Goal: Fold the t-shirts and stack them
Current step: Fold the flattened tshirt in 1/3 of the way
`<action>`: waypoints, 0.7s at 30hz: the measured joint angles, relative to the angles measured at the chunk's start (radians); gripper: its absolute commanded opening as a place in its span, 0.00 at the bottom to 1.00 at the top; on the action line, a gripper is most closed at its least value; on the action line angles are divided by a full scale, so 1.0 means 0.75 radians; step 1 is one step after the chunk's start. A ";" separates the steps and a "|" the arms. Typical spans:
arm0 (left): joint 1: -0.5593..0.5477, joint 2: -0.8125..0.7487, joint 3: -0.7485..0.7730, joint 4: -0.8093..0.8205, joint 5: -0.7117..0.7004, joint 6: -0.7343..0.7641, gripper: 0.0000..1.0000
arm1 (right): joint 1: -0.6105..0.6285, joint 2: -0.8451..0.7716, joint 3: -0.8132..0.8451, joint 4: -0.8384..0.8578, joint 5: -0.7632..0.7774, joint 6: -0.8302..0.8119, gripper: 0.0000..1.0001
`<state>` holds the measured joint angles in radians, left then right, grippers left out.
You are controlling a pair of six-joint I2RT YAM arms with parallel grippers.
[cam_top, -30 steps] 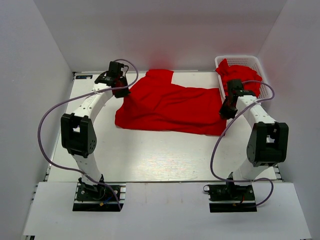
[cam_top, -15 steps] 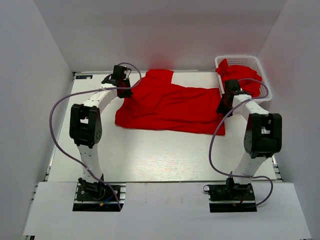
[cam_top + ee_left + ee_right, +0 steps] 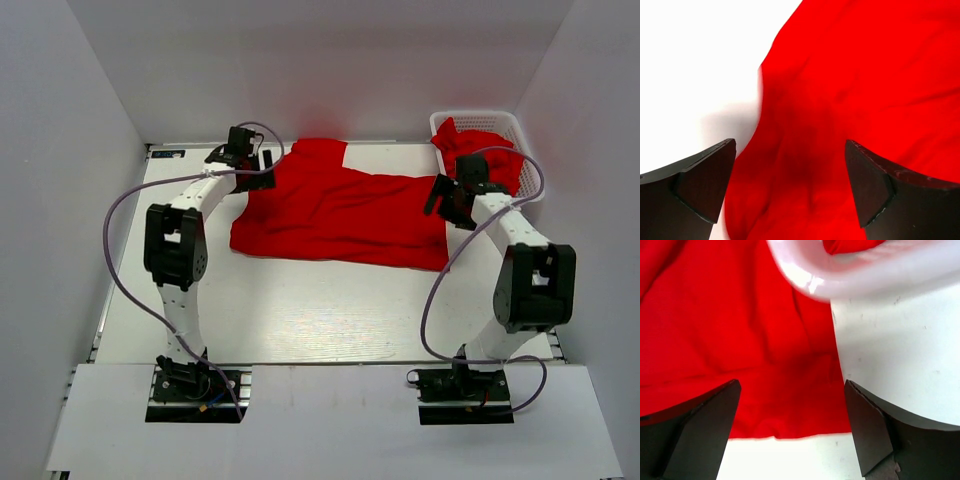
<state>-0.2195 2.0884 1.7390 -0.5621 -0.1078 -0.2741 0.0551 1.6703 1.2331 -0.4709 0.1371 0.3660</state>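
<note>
Top external view: both arms reach forward from their bases at the near edge, elbows raised. The left gripper (image 3: 256, 163) sits over the far left corner of the spread t-shirt (image 3: 340, 215). The right gripper (image 3: 448, 200) sits over that shirt's far right corner, just beside the basket (image 3: 500, 118). A purple cable (image 3: 108, 235) loops out from each arm.

Surface and room: a white table (image 3: 300, 310) is enclosed by plain white walls (image 3: 330, 60) on three sides. The spread t-shirt lies flat across the far half of the table, one sleeve pointing to the back wall. The white lattice basket stands in the far right corner with the heaped t-shirts (image 3: 482, 150) piled in it, red cloth rising above the rim.

Left wrist view: the left gripper (image 3: 790, 150) has its jaws wide apart with nothing between them. Wrinkled red cloth lies below, and its left edge runs beside bare table (image 3: 700, 60). The overhead view also shows the gap between the jaws.

Right wrist view: the right gripper (image 3: 792, 390) is likewise spread wide and holds nothing. Below it lie the shirt's corner and hem. The basket's rim (image 3: 865, 270) shows blurred at the top, close to the shirt's edge. Whether the shirt touches the basket cannot be told.
</note>
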 measured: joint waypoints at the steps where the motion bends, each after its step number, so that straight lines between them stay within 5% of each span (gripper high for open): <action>1: 0.002 -0.028 -0.044 -0.010 -0.020 -0.005 1.00 | 0.001 -0.044 -0.027 -0.003 -0.007 -0.002 0.90; 9: 0.049 -0.470 -0.582 -0.071 -0.076 -0.088 1.00 | 0.000 -0.231 -0.263 -0.044 -0.014 0.026 0.90; 10: 0.057 -0.505 -0.628 -0.057 -0.070 -0.097 0.93 | -0.001 -0.231 -0.289 -0.045 -0.016 0.031 0.90; 21: 0.106 -0.450 -0.798 0.113 0.017 -0.141 0.85 | -0.003 -0.137 -0.350 -0.012 -0.027 0.061 0.90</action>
<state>-0.1402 1.7512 1.1404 -0.4770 -0.0952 -0.3801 0.0532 1.5677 0.9703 -0.4797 0.1169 0.4114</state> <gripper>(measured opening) 0.852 0.897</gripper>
